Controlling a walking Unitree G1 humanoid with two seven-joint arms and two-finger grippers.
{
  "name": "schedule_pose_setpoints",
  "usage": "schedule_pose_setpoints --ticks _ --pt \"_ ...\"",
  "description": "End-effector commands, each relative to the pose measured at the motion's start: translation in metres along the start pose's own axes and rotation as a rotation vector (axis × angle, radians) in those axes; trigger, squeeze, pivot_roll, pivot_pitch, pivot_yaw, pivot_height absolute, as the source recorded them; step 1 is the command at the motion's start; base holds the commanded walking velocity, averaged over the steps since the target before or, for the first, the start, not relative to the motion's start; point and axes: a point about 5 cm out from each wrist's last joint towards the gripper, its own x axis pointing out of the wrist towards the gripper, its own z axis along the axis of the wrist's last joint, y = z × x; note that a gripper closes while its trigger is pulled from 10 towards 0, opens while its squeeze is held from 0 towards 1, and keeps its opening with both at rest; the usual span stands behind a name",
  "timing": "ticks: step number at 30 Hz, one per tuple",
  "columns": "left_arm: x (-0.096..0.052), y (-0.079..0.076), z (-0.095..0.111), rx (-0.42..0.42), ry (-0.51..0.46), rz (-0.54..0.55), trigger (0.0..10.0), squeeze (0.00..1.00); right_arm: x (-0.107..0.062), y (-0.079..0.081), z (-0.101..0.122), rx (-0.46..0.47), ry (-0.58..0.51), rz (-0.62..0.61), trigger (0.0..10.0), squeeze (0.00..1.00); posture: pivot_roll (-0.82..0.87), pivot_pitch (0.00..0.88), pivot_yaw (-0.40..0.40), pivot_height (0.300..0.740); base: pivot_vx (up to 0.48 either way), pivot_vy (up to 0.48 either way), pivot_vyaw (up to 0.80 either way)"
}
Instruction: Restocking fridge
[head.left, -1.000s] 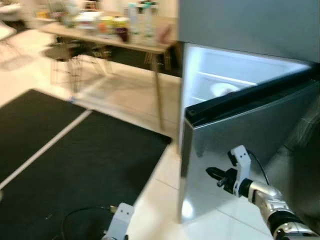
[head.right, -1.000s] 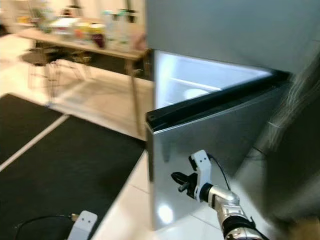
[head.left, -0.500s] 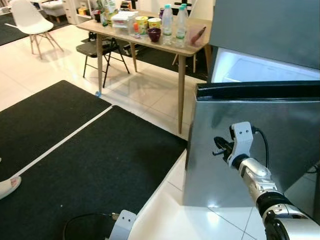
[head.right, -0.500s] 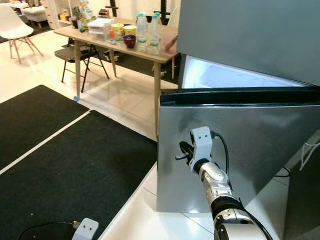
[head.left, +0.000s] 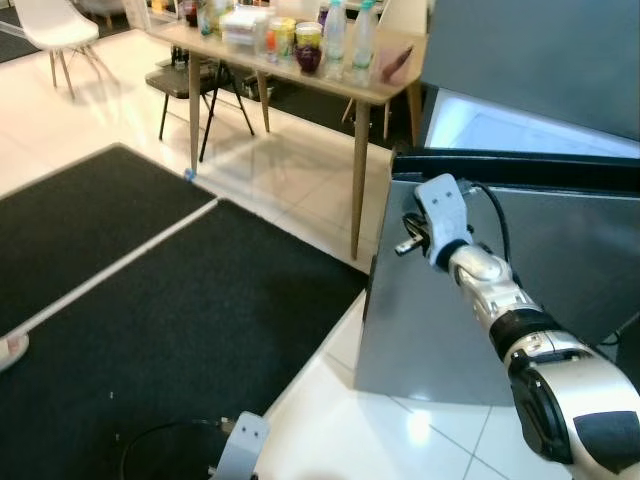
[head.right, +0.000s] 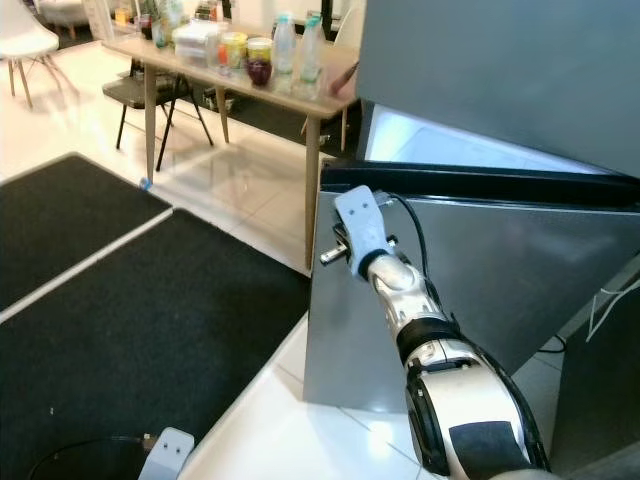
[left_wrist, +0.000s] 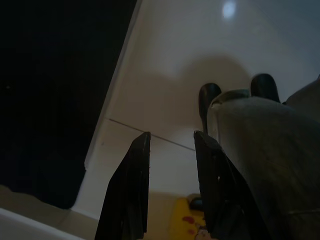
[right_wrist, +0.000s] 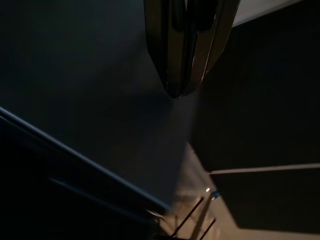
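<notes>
Pale tiled floor (head.left: 300, 190) with two black mats (head.left: 150, 330) split by a white strip. At the far side stands a wooden counter (head.left: 370, 92) carrying bottles, cups and a dark bowl; labels are too small to read. A black chair (head.left: 185, 85) sits under it, and a white chair (head.left: 50, 25) is cut off at the frame corner.

The fridge (head.left: 520, 60) fills the right side: grey steel, upper body running out of frame. Its lower door (head.left: 540, 290) stands swung open toward the room, with the black top edge of the door facing up. Behind it a lit white interior (head.left: 510, 130) shows as a narrow band; the contents cannot be made out, as the door hides most of the compartment.

The right tool (head.left: 408, 240) is raised at the upper free corner of the door, against or just off the steel face; contact cannot be confirmed. In the right wrist view its fingers (right_wrist: 172, 55) lie pressed together, nothing between them, over dark steel; the rest of that view is too dark to resolve.

The left tool (left_wrist: 170, 190) hangs low over floor tile beside the mat edge, fingers (left_wrist: 130, 190) parted narrowly and empty. A grey fabric shape with two dark rounded tips beside it is unidentifiable.

A cable (head.left: 160, 435) attached to the left tool hangs above the mat.
</notes>
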Motion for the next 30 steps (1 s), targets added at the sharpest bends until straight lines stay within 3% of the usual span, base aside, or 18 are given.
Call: schedule_pose_setpoints --ticks 1,4,6,11,16,19,20,22,24,25,26,30 --pt "-0.005 -0.002 -0.029 -0.029 0.084 -0.003 10.0 0.0 0.002 0.001 0.002 -0.03 0.03 0.003 10.0 0.0 0.08 0.167 -0.086 0.74 0.0 0.0 0.0" --pt "-0.01 -0.002 -0.043 -0.053 0.102 0.006 10.0 0.0 0.01 -0.004 0.023 -0.125 0.005 -0.108 10.0 0.0 0.11 0.188 -0.089 0.74 0.0 0.0 0.0" --pt "-0.012 -0.002 -0.051 -0.058 0.115 0.007 10.0 0.0 0.012 -0.014 0.039 -0.186 -0.026 -0.255 10.0 0.0 0.11 0.197 -0.082 0.74 0.0 0.0 0.0" --pt "-0.013 -0.001 -0.053 -0.054 0.119 0.007 10.0 0.0 0.009 -0.035 0.06 -0.171 -0.085 -0.428 10.0 0.0 0.1 0.191 -0.073 0.74 0.0 0.0 0.0" --pt "-0.01 0.002 -0.042 -0.046 0.092 0.01 10.0 0.0 0.002 -0.049 0.054 -0.162 -0.079 -0.504 10.0 0.0 0.08 0.178 -0.065 0.74 0.0 0.0 0.0" --pt "-0.006 0.003 -0.027 -0.038 0.057 0.008 10.0 0.0 -0.007 -0.044 0.013 -0.14 0.012 -0.4 10.0 0.0 0.06 0.161 -0.054 0.74 0.0 0.0 0.0" --pt "-0.006 0.003 -0.027 -0.038 0.057 0.008 10.0 0.0 -0.007 -0.044 0.013 -0.14 0.012 -0.4 10.0 0.0 0.06 0.161 -0.054 0.74 0.0 0.0 0.0" --pt "-0.004 0.003 -0.019 -0.031 0.04 0.0 10.0 0.0 -0.017 -0.031 -0.026 -0.1 0.096 -0.267 10.0 0.0 0.04 0.145 -0.043 0.74 0.0 0.0 0.0" --pt "-0.004 0.003 -0.019 -0.031 0.04 0.0 10.0 0.0 -0.017 -0.031 -0.026 -0.1 0.096 -0.267 10.0 0.0 0.04 0.145 -0.043 0.74 0.0 0.0 0.0" --pt "-0.003 0.001 -0.014 -0.02 0.027 -0.011 10.0 0.0 -0.035 -0.018 -0.068 -0.061 0.201 -0.176 10.0 0.0 0.02 0.127 -0.037 0.74 0.0 0.0 0.0" --pt "-0.003 0.001 -0.014 -0.02 0.027 -0.011 10.0 0.0 -0.035 -0.018 -0.068 -0.061 0.201 -0.176 10.0 0.0 0.02 0.127 -0.037 0.74 0.0 0.0 0.0" --pt "-0.001 0.001 -0.005 -0.021 0.009 -0.008 10.0 0.0 -0.069 0.001 -0.129 0.015 0.401 -0.137 10.0 0.0 0.0 0.091 -0.03 0.74 0.0 0.0 0.0"
